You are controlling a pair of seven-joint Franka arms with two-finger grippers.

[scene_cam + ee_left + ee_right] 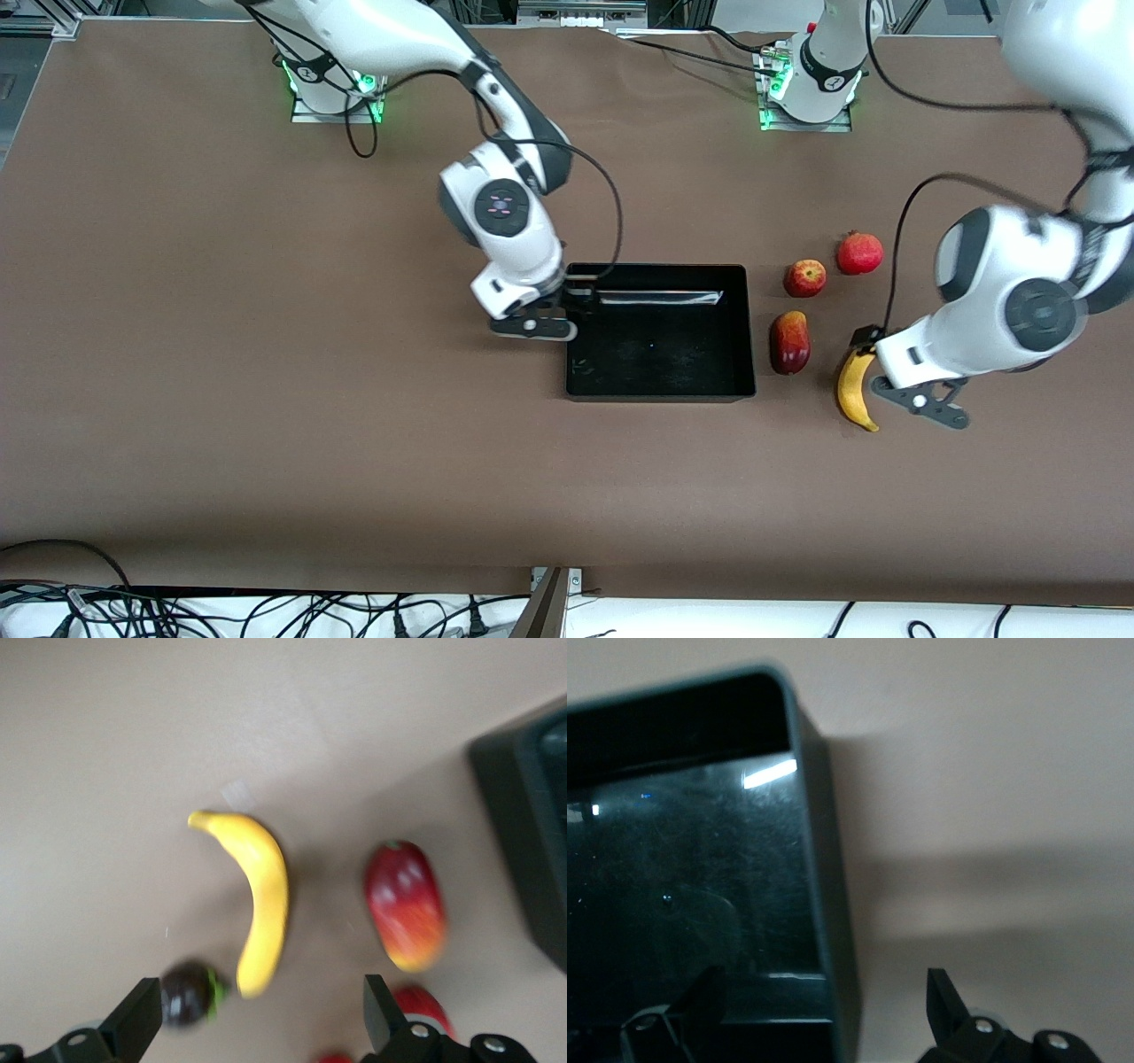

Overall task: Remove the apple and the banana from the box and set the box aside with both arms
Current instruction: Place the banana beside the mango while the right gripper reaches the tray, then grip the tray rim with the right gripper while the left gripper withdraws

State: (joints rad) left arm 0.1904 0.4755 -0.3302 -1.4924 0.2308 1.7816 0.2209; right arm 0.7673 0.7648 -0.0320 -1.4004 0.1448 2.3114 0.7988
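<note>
The yellow banana [855, 390] [261, 895] lies on the table toward the left arm's end, with nothing gripping it. My left gripper [921, 400] [259, 1014] is open beside it, and one end of the banana lies just short of the gap between its fingers. The red apple with yellow patches [804, 277] sits farther from the front camera. The black box [660, 330] [700, 886] stands mid-table with nothing in it. My right gripper [534, 326] [826, 1001] is open above the box's wall at the right arm's end, both fingers still higher than it.
A dark-red mango [788, 342] [407, 904] lies between box and banana. A red pomegranate [859, 252] sits beside the apple. A small dark round thing with a green bit [864, 337] [186, 994] lies at the banana's end. The box's corner [532, 815] shows in the left wrist view.
</note>
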